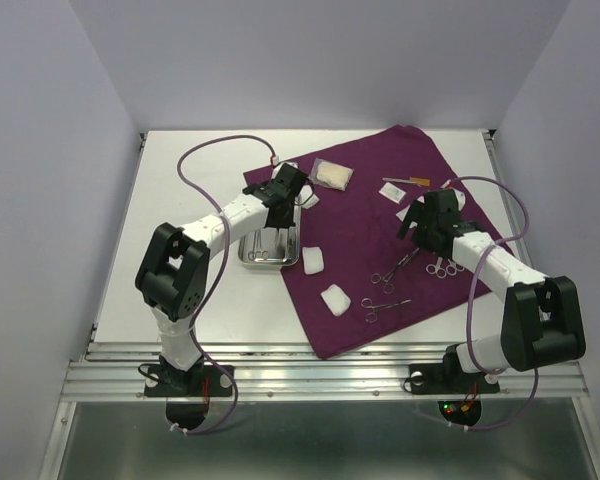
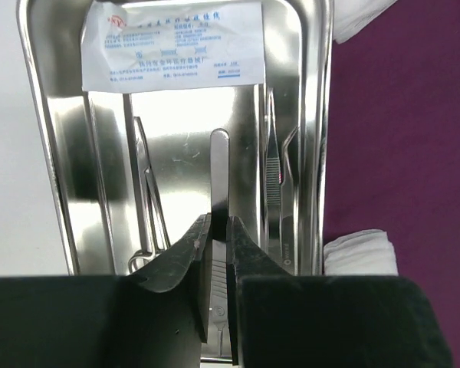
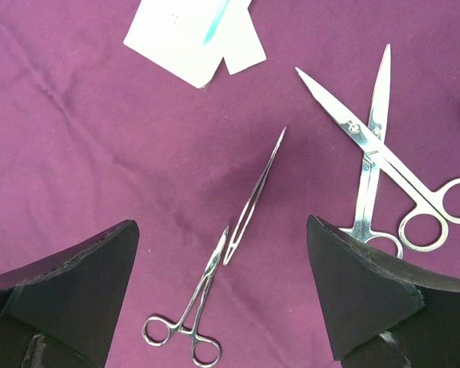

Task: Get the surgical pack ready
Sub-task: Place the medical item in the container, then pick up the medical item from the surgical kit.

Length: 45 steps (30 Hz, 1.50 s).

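Surgical pack (image 1: 365, 235) items lie split between the purple cloth (image 1: 420, 160) and the steel tray (image 1: 242, 255) at its left edge. The left gripper (image 2: 219, 224), jaws narrow, pinches a flat steel handle (image 2: 219, 153) inside the tray. The right gripper (image 3: 221, 228) gapes wide above forceps (image 3: 257, 190) and scissors (image 3: 370, 153).

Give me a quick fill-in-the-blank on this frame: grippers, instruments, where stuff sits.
1. The left gripper is shut on a flat steel handle over the floor of the steel ____.
2. The right gripper hangs ____ above the forceps.
3. The scissors lie on the ____ cloth.
Missing words: tray; open; purple.
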Motion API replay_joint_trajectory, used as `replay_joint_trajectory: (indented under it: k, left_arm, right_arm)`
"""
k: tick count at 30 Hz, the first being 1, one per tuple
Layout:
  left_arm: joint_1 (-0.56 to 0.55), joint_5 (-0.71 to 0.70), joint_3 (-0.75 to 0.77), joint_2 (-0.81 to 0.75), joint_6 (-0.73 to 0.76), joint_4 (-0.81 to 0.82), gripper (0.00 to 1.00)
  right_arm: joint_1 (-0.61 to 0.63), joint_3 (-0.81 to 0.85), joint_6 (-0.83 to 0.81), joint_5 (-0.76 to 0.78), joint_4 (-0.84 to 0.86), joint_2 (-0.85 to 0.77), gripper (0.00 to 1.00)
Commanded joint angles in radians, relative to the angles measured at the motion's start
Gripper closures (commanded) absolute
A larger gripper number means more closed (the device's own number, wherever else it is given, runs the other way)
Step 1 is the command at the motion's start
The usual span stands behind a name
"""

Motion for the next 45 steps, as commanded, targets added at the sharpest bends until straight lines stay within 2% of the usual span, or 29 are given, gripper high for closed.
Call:
replay_joint_trajectory:
  k: [1,11,13,15,17,18,19,24,29,33,40,43,44,45]
  left_arm:
    - [0.016,-0.009,-0.031,0.019,-0.001,0.04,0.91]
    - [0.02,0.04,-0.048,0.069,-0.013,0.078,0.91]
    - [0.02,0.05,-0.049,0.085,-0.028,0.08,0.87]
    - [0.022,0.05,-0.055,0.089,-0.039,0.08,0.78]
    - [0.022,0.034,-0.057,0.089,-0.056,0.074,0.64]
    - [0.022,0.03,-0.057,0.083,-0.061,0.069,0.54]
    - [0.023,0.024,-0.055,0.08,-0.067,0.062,0.5]
    - [0.031,0.028,-0.005,0.034,-0.075,0.026,0.45]
    - [0.037,0.014,0.093,-0.029,-0.067,-0.021,0.44]
    - [0.039,0.001,0.152,-0.061,-0.07,-0.049,0.44]
    - [0.03,0.065,0.129,-0.104,-0.073,-0.017,0.45]
    - [0.028,0.074,0.115,-0.107,-0.065,-0.012,0.45]
    - [0.027,0.077,0.107,-0.109,-0.062,-0.009,0.45]
    - [0.027,0.079,0.104,-0.109,-0.055,-0.009,0.45]
  right_arm:
    - [0.003,0.005,-0.005,0.004,0.004,-0.007,0.05]
    - [0.003,0.008,-0.004,0.001,0.006,0.007,0.05]
    - [0.003,0.01,-0.005,0.0,0.004,0.012,0.05]
    - [0.003,0.011,-0.007,0.001,0.004,0.01,0.05]
    - [0.003,0.011,-0.01,0.003,0.004,0.01,0.05]
    - [0.003,0.013,-0.01,0.006,0.004,0.013,0.04]
    - [0.003,0.026,-0.015,0.014,0.006,0.018,0.04]
    - [-0.006,0.118,-0.036,0.054,0.003,0.062,0.04]
    - [-0.053,0.293,-0.039,0.034,0.009,0.24,0.08]
    - [-0.16,0.42,0.011,-0.075,0.042,0.36,0.11]
    - [-0.291,0.485,0.079,-0.275,0.133,0.498,0.15]
    - [-0.3,0.474,0.084,-0.293,0.18,0.515,0.21]
    - [-0.309,0.474,0.094,-0.292,0.188,0.527,0.28]
    - [-0.319,0.474,0.099,-0.292,0.193,0.533,0.3]
